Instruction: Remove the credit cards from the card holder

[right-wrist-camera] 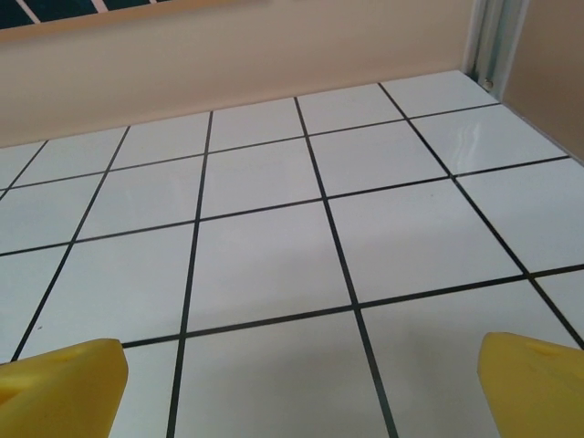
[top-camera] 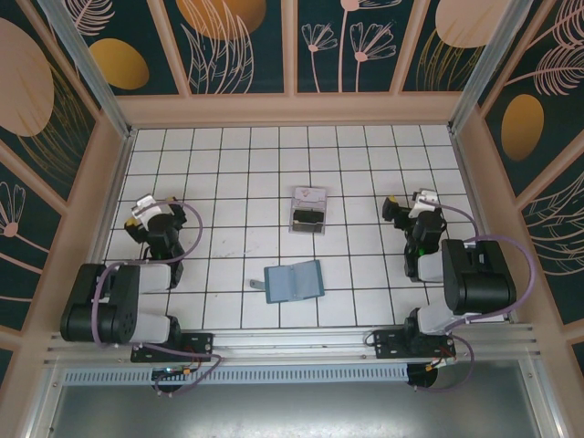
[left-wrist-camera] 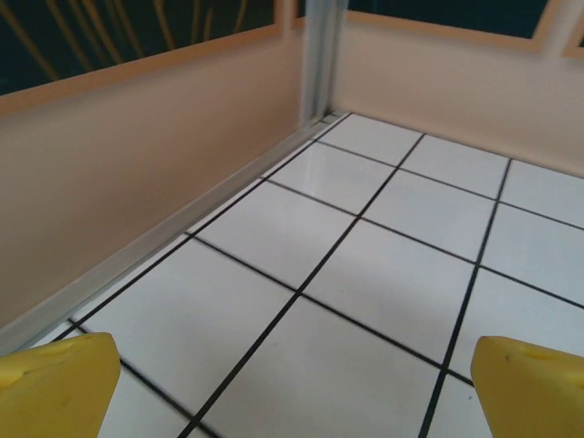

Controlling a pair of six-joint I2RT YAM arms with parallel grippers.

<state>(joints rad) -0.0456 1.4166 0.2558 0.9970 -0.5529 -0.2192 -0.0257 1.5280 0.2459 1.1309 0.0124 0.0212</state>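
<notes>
The card holder (top-camera: 294, 281), a flat teal-blue wallet, lies opened out on the white tiles near the front middle. A small grey tab juts from its left edge. From above I cannot tell the credit cards apart on it. My left gripper (top-camera: 143, 215) rests at the left, well clear of the wallet. Its yellow fingertips (left-wrist-camera: 55, 383) stand wide apart over bare tile, so the left gripper (left-wrist-camera: 292, 388) is open. My right gripper (top-camera: 411, 213) rests at the right, and in its wrist view the right gripper (right-wrist-camera: 297, 383) is just as open and empty.
A clear plastic stand (top-camera: 307, 210) sits behind the wallet at mid-table, showing a pale patch and a dark patch. Beige walls (left-wrist-camera: 137, 164) close in the tiled floor on the left, back and right. The arm bases line the front rail (top-camera: 292, 345).
</notes>
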